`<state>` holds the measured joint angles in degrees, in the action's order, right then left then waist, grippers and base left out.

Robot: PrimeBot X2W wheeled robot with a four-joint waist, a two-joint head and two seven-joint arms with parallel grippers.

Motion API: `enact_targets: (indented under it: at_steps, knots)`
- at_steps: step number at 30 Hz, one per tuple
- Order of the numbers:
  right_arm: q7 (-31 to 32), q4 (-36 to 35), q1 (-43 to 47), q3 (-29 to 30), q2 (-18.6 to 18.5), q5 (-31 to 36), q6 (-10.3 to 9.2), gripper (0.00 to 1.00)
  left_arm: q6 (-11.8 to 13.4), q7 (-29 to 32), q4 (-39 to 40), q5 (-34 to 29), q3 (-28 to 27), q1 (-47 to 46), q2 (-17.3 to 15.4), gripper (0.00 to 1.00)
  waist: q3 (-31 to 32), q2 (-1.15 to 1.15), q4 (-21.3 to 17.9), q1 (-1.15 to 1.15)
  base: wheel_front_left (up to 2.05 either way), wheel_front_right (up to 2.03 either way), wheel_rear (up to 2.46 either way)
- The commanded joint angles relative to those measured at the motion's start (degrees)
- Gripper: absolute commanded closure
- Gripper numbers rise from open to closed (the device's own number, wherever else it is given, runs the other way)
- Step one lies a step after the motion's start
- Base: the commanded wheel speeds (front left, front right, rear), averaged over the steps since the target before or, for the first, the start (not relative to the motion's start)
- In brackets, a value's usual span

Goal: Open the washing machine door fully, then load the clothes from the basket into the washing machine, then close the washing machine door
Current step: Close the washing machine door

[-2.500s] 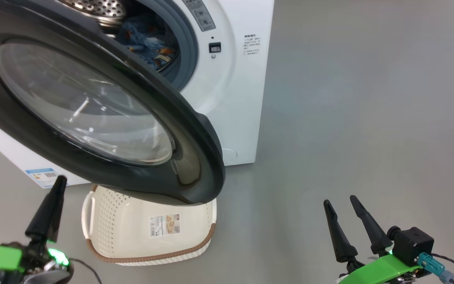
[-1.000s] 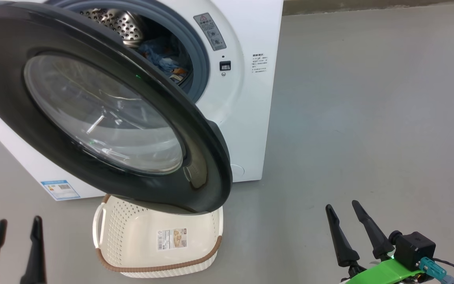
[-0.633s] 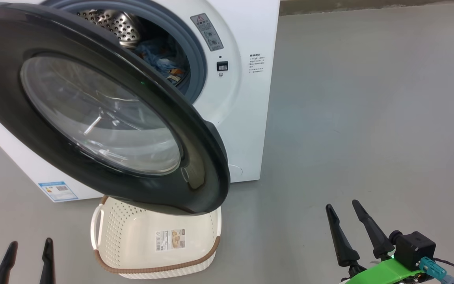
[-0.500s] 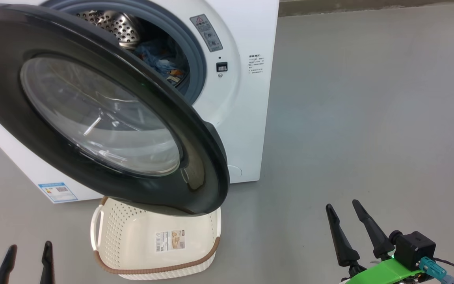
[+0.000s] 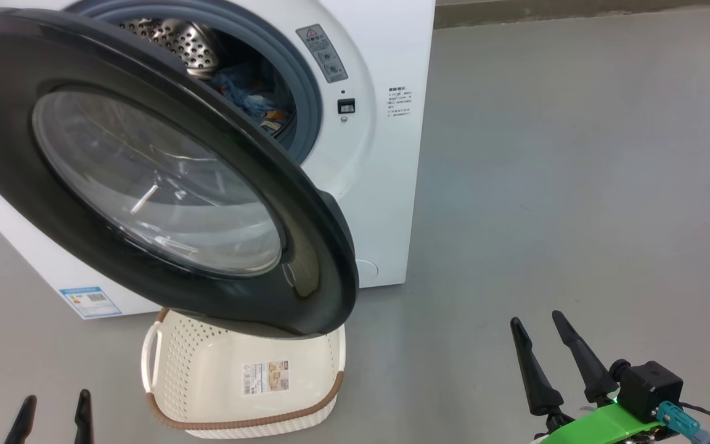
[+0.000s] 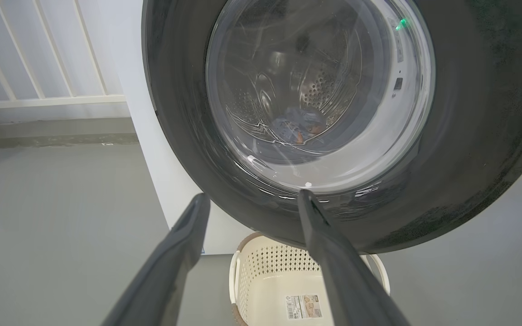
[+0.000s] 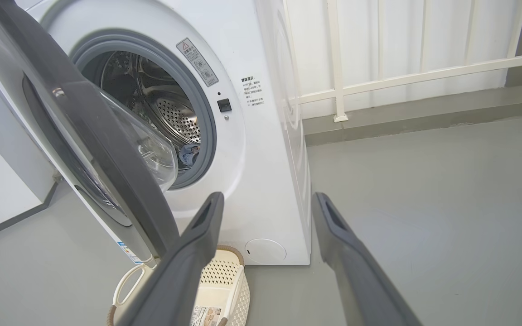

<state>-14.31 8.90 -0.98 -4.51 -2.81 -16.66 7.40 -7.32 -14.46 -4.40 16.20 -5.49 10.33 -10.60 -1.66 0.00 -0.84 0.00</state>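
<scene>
Both pairs of jaws stand wide apart and hold nothing. The left gripper (image 5: pixel 54 408) sits low at the left of the head view over the grey floor (image 5: pixel 577 185). The right gripper (image 5: pixel 537 320) is at the lower right, well apart from the machine. Each has two long dark fingers.

There is one washing machine (image 5: pixel 379 185), one washing machine door (image 5: pixel 306 246), one basket (image 5: pixel 176 364) and one bundle of clothes (image 5: pixel 250 102).

The door is swung out from the white front, hinged on the robot's left. Its free edge points toward the robot and its lower rim overhangs the basket. In the right wrist view it is seen nearly edge-on, with the glass bowl bulging back toward the drum opening. The clothes lie inside the steel drum (image 5: pixel 176 34), low behind the grey-blue gasket.

The basket stands on the floor just in front of the machine, opening upward. Its long axis runs left to right in the head view, with one white handle at its left end.

Four labels show:
- A grey warning sticker (image 5: pixel 322 52) with a red triangle, beside the opening.
- A small block of black print (image 5: pixel 399 102) to its right.
- A blue label sticker (image 5: pixel 90 301) low on the front.
- A barcode sticker (image 5: pixel 267 377) with a small picture, on the basket's inner bottom.

None of the writing can be read.

A white railing (image 7: pixel 401 81) runs behind the machine.
</scene>
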Motion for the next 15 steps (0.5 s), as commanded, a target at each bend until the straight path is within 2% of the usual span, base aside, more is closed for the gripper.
enact_targets:
  at_steps: [1, 15]
  knots:
    - [-0.69, -1.64, -0.39, -1.13, -0.07, 0.95, 0.09, 0.00, -0.16, -0.53, 1.34, -0.60, -2.02, -1.73, -0.75, 0.00, -0.03, 0.00, 0.03, 0.00, 0.00, 0.00, 0.00]
    - [-0.69, -1.40, -0.42, -1.11, -0.07, 0.84, 0.09, 0.00, -0.16, -0.53, 0.89, -1.02, -2.12, -0.68, -0.02, 0.00, 0.33, 0.00, 0.35, 0.00, 0.00, 0.00, 0.00]
